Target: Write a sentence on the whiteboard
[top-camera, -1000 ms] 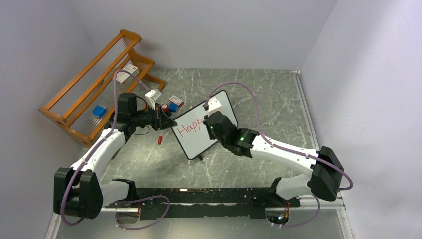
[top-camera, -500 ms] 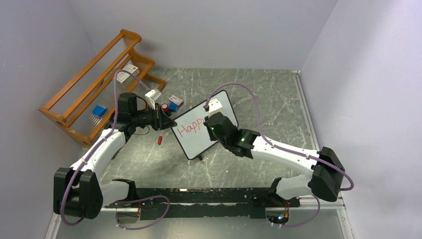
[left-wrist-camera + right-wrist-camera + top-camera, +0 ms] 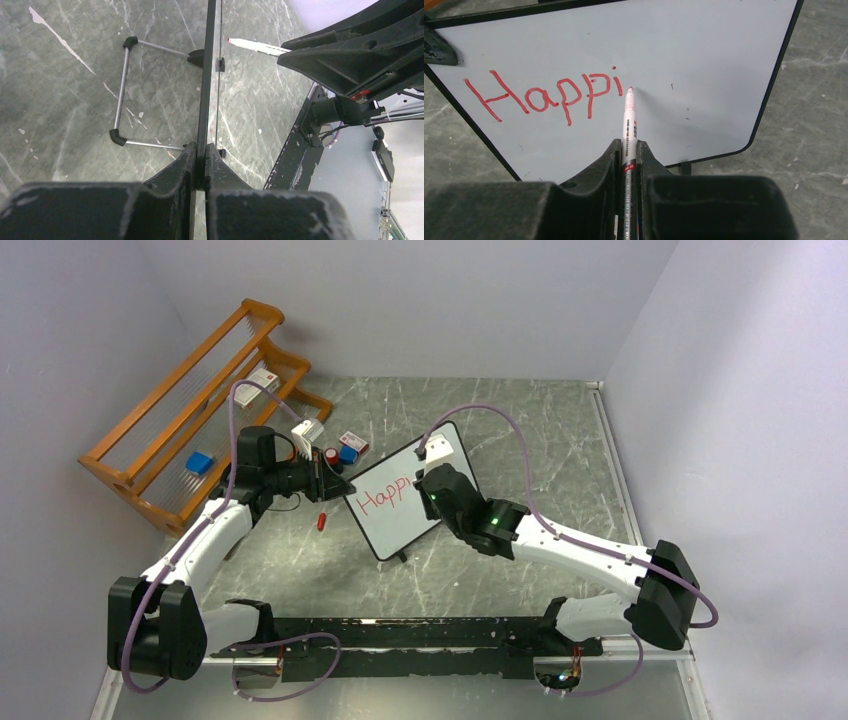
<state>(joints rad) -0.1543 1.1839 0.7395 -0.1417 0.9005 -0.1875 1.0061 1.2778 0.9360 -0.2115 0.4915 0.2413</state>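
Right arm (image 3: 580, 545) had swung its elbow outward a bit since the earlier frame. From the top, the whiteboard (image 3: 395, 525) stood propped between both arms. Left of it, a wooden rack (image 3: 150, 435) held a blue box (image 3: 199, 462) and a white carton (image 3: 263, 378). Left wrist: left gripper (image 3: 200, 150) was pinched on the board's thin frame edge. The board was probably light, stiff and tippy. Right wrist: right gripper (image 3: 629, 147) clamped the marker (image 3: 629, 112), its tip just past "Happi" of the sentence (image 3: 544, 97).

Whiteboard (image 3: 404, 528): small white rectangle with a thin black frame and rounded corners; it stood tilted back on its wire stand (image 3: 120, 90), set diagonally mid-worktop (image 3: 500, 420).
Sentence (image 3: 544, 95): red handwritten letters "Happi" in one slanted line on the board's left half; unfinished.
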